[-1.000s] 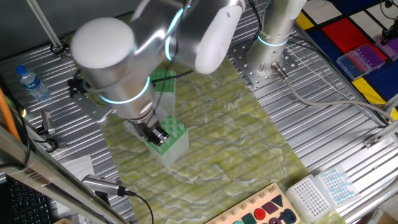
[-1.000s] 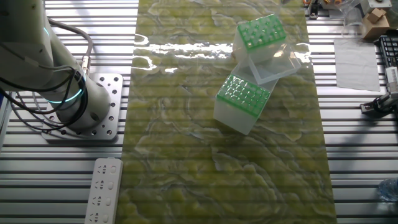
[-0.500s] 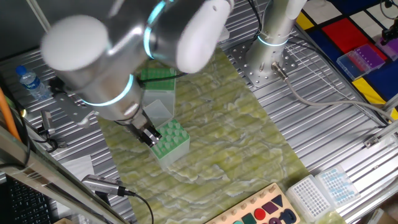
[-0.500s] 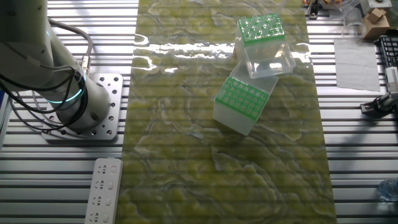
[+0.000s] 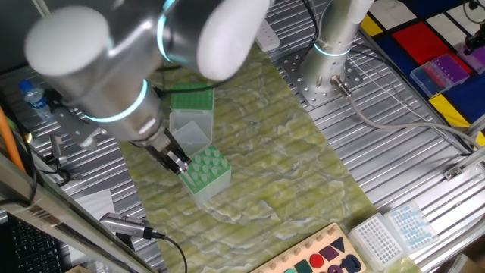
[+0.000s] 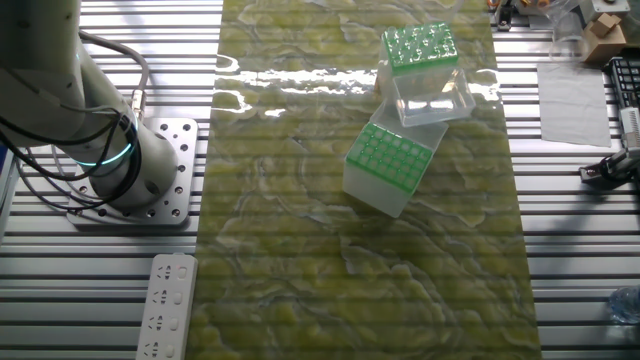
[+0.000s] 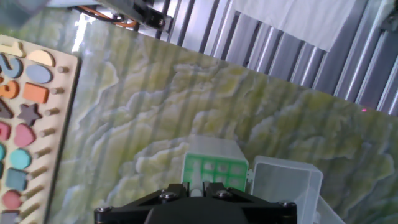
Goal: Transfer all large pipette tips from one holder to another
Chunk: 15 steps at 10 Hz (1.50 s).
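Note:
Two green-topped holders stand on the yellow-green mat. The farther one shows a grid of holes. On the nearer holder pale spots mark large pipette tips (image 6: 420, 42). A clear lid (image 5: 189, 134) (image 6: 432, 98) (image 7: 283, 186) lies between them. My gripper (image 5: 176, 161) (image 7: 199, 189) hangs at the left edge of the nearer holder. Its jaws stand close together on a small whitish tip (image 7: 198, 185). The other fixed view does not show the gripper.
A wooden shape puzzle board (image 5: 326, 256) (image 7: 25, 124) lies at the mat's front end. Clear and blue racks (image 5: 394, 231) sit to the front right, and a water bottle (image 5: 36, 98) stands at the far left. The arm's base (image 6: 140, 170) and a power strip (image 6: 165, 305) are beside the mat.
The arm lifted the gripper a little at the nearer holder's left edge. The nearer holder and the clear lid shifted and straightened a second ago.

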Each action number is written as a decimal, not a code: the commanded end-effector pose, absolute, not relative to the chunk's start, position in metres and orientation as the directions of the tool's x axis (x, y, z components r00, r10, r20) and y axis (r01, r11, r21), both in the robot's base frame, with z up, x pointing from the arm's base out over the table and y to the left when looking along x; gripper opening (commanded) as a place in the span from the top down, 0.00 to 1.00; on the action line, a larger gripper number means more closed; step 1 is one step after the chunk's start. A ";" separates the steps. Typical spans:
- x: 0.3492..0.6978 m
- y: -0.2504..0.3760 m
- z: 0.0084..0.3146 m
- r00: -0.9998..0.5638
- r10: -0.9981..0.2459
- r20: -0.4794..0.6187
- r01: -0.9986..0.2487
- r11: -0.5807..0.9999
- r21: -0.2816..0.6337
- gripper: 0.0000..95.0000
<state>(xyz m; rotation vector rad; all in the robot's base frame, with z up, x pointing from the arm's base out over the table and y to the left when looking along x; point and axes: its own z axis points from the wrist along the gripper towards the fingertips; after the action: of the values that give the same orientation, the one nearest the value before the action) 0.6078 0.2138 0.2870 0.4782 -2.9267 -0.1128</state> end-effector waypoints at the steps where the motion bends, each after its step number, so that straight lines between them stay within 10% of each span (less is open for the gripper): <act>1: 0.607 0.209 0.294 -0.932 -0.325 0.163 -0.309 0.944 0.112 1.00; 15: 0.535 0.043 0.313 -0.844 -0.500 0.197 -0.487 0.866 0.113 1.00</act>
<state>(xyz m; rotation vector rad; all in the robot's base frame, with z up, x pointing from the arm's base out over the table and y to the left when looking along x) 0.5344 0.0424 0.3128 0.7549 -2.8196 -0.0841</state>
